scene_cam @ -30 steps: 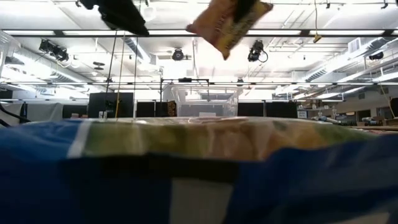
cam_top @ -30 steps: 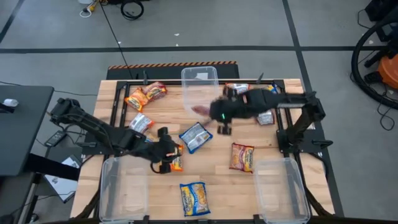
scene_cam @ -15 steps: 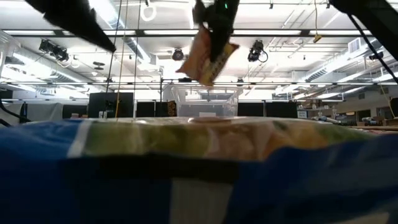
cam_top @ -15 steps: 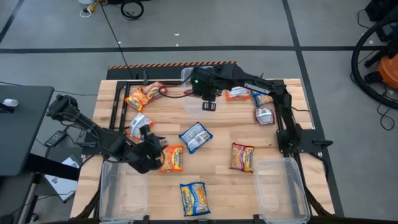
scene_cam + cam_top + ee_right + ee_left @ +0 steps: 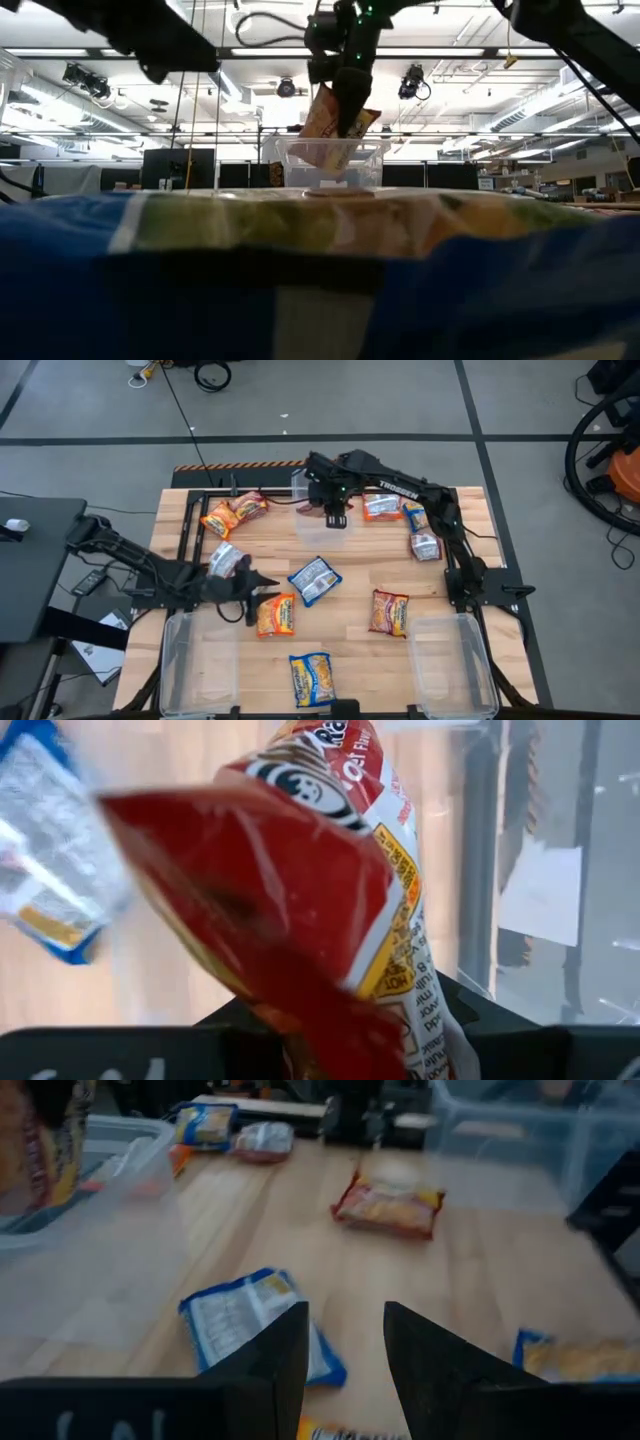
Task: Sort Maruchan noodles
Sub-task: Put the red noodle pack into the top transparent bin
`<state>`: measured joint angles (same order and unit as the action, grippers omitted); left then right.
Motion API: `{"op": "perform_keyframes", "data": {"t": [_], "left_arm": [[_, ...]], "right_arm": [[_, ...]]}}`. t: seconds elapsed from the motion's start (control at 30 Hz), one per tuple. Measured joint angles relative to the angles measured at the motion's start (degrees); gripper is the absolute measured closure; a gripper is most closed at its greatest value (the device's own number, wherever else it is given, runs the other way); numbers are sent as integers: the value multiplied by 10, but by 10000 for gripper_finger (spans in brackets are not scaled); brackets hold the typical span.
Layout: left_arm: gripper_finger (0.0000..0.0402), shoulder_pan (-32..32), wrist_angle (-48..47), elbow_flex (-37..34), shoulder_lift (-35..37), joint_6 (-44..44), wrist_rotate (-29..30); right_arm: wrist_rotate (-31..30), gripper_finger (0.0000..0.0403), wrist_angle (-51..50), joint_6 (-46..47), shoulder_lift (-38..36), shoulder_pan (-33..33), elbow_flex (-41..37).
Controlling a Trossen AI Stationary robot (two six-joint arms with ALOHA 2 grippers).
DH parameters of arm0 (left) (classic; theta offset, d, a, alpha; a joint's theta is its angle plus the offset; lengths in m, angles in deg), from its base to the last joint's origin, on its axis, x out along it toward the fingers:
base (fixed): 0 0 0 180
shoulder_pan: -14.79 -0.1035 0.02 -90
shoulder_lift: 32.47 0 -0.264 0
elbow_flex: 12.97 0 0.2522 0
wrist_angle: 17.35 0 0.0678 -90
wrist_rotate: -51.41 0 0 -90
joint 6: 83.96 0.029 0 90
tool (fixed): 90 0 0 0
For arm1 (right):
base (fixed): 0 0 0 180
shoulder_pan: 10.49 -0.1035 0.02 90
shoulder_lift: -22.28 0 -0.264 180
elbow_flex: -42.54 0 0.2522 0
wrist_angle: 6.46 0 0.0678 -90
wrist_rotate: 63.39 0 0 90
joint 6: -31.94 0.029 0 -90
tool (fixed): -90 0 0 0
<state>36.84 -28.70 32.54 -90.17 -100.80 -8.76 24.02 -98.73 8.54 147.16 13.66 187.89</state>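
My right gripper (image 5: 336, 518) hangs over the clear far bin (image 5: 322, 488) and is shut on a red noodle packet (image 5: 335, 135), whose lower end dips inside the bin's rim in the low view. My left gripper (image 5: 262, 593) hovers open near the table's left side, beside an orange packet (image 5: 275, 616) lying flat. Its wrist view shows a blue packet (image 5: 250, 1325) just beyond the open fingers and a red packet (image 5: 390, 1205) farther off. Other packets lie flat: blue (image 5: 315, 580), red (image 5: 390, 610), blue-yellow (image 5: 313, 678). My right gripper pinches the red packet by its upper end (image 5: 342, 108) between the two fingers, coming from above and pointing down. The packet hangs tilted below the fingers, lifted clear of the table. In the right wrist view its held end (image 5: 335, 1030) vanishes between the fingers.
Two clear bins stand at the near edge, one left (image 5: 198, 660) and one right (image 5: 455, 665). More packets lie at the far left (image 5: 232, 512) and the far right (image 5: 405, 520). A blue packet (image 5: 320, 290) right before the low camera blocks the table surface.
My right gripper carried the red packet from the table's middle toward the far edge, over the far bin, and lowered it until its lower end entered the bin. My left gripper drew back toward the table's left, off the orange packet, which stays flat on the table.
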Motion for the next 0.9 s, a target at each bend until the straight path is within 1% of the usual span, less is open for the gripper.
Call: {"op": "perform_keyframes", "data": {"t": [0.13,0.3,0.53,0.63,0.8,0.9], "left_arm": [[265,-44,2,0,1,5,-28],[265,-104,2,0,1,5,-64],[265,-178,-6,0,-2,-10,-68],[265,-191,-6,0,-2,-12,-68],[265,-195,-6,0,-2,-6,-68],[265,-195,-7,0,-2,-5,-68]], "right_arm": [[24,273,-14,-7,12,22,0],[27,273,-10,-19,16,46,0],[25,273,32,-36,16,63,0],[40,273,40,-38,23,62,-1],[41,273,59,-36,41,55,-36],[42,273,54,-34,45,48,-39]]}}
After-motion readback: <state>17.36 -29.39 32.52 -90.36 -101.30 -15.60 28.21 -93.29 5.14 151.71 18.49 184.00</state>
